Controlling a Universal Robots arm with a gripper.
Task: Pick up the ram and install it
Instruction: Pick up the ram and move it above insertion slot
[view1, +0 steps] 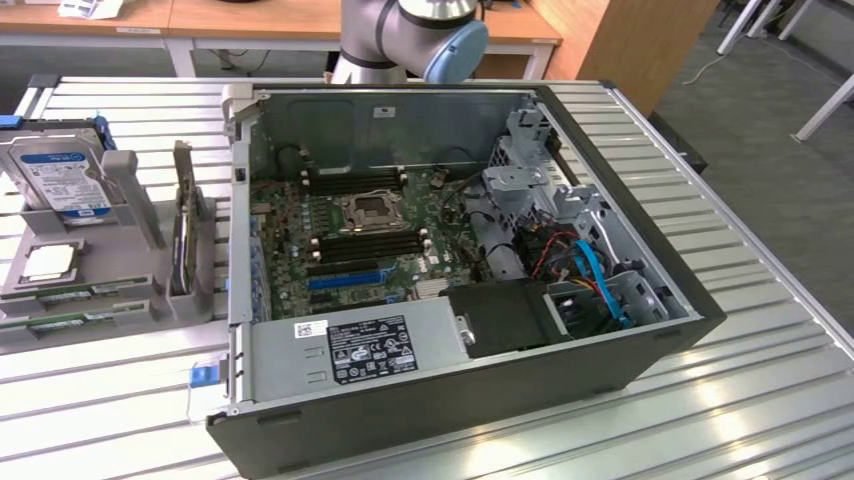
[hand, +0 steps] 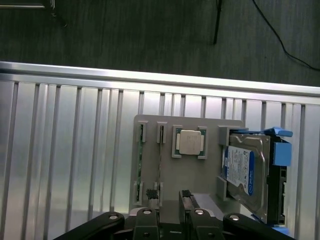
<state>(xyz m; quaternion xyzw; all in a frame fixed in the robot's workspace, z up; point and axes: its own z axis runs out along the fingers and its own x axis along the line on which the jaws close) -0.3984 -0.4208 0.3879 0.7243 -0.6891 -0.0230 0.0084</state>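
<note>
Two rams, thin green sticks, stand on edge side by side in a grey holder (hand: 190, 175): one ram (hand: 140, 162) and a second ram (hand: 160, 160). In the exterior view they show as ram (view1: 74, 291) and ram (view1: 60, 322), at that view's left of the computer case. My gripper (hand: 168, 196) hovers above the holder, open, with nothing between its black fingertips (hand: 150, 194). One fingertip is over the end of the second stick. The black memory slots (view1: 367, 245) lie on the motherboard beside the processor socket.
The holder also carries a processor chip (hand: 190, 142) and a blue-labelled hard drive (hand: 245, 170). A dark expansion card (view1: 187, 235) stands upright in the holder, on the side nearest the open case (view1: 534, 400). The arm's base (view1: 414, 30) rises behind the case. The slatted metal table (hand: 60, 150) ends at a dark floor.
</note>
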